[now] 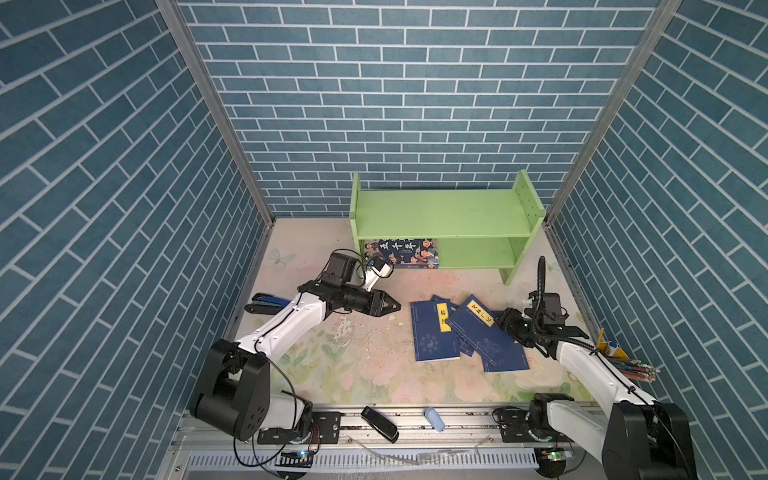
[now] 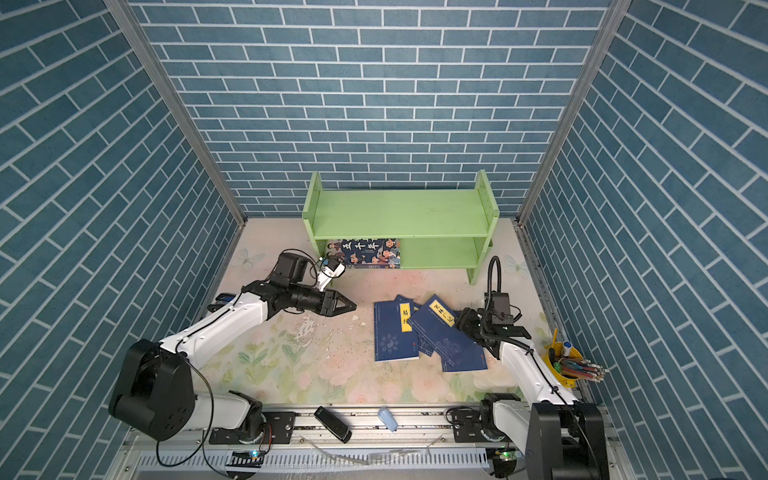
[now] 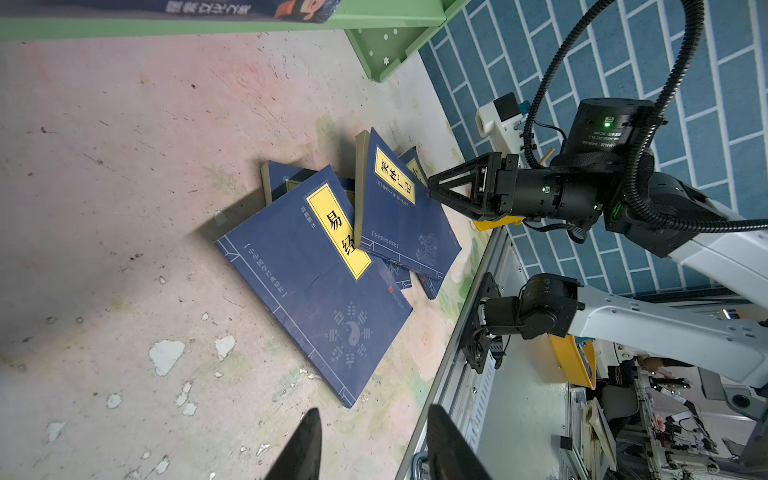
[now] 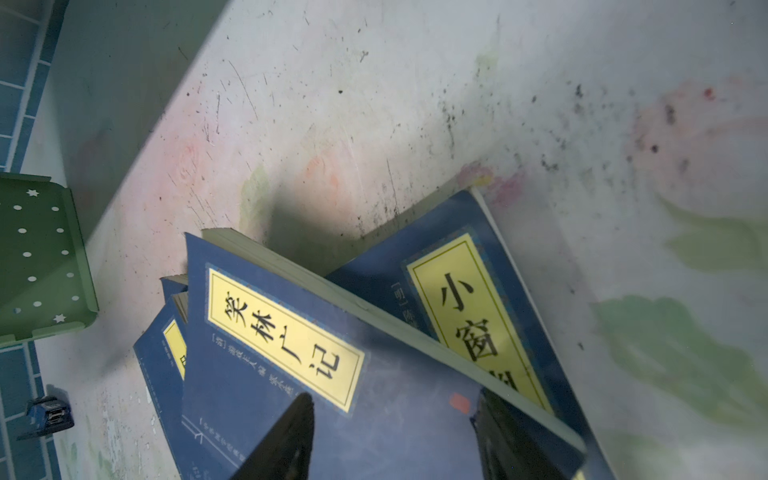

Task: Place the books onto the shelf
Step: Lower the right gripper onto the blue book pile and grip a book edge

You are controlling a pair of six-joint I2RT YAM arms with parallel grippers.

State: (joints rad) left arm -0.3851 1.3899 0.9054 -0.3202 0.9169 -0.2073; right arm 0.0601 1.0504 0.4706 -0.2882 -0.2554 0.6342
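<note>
The large book lies on the lower tier of the shelf; the thin navy books (likely light, floppy, slick-covered) sprawl overlapped on the bench, best pinched at an overhanging edge. The right gripper has its jaws apart astride the top one's edge, clamping nothing; the left gripper hovers part-open, empty, above scuffed bench open toward the shelf.

Both top views look steeply down from high at the near edge onto the whole floral-printed tabletop. The left wrist camera looks across at the thin yellow-labelled navy books; the right wrist camera hangs close over them.
</note>
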